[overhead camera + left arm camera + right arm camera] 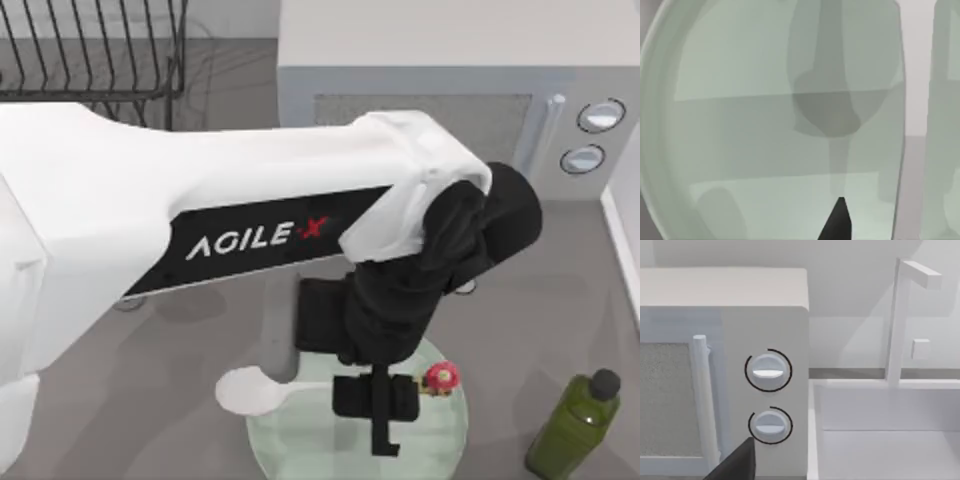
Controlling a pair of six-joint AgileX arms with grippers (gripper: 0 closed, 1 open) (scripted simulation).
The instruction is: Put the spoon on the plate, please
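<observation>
1 step is left by my estimate: release. Left gripper (378, 398) clamps the spoon (262, 391) by its handle above the plate (300, 450), with the bowl overhanging the left rim. Right arm is parked facing the microwave (722, 370).

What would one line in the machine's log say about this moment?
left gripper: over plate, at spoon handle | spoon: bowl past plate's left rim, knob over plate | right arm: facing microwave

White spoon (262, 391) with red knob, pale green plate (300, 445).
</observation>
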